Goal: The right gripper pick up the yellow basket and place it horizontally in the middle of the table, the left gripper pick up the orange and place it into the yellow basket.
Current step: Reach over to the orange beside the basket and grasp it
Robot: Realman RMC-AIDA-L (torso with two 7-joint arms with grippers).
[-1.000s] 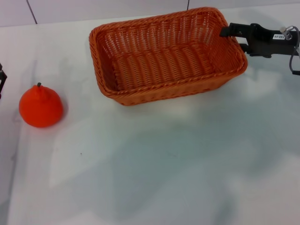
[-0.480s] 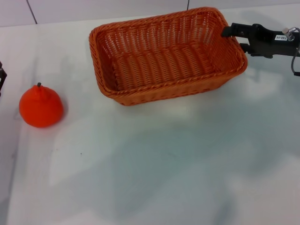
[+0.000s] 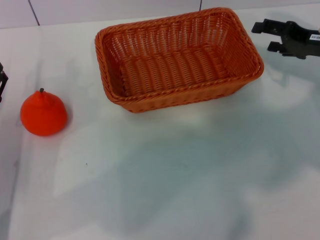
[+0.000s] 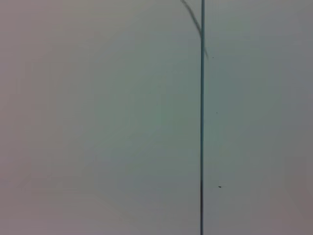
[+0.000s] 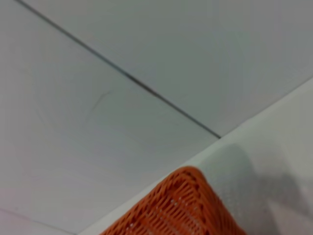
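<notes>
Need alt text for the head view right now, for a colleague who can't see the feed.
An empty yellow basket sits on the white table, with the right gripper open and just clear of its right end. The orange rests apart at the table's left, near the left gripper at the frame edge.
</notes>
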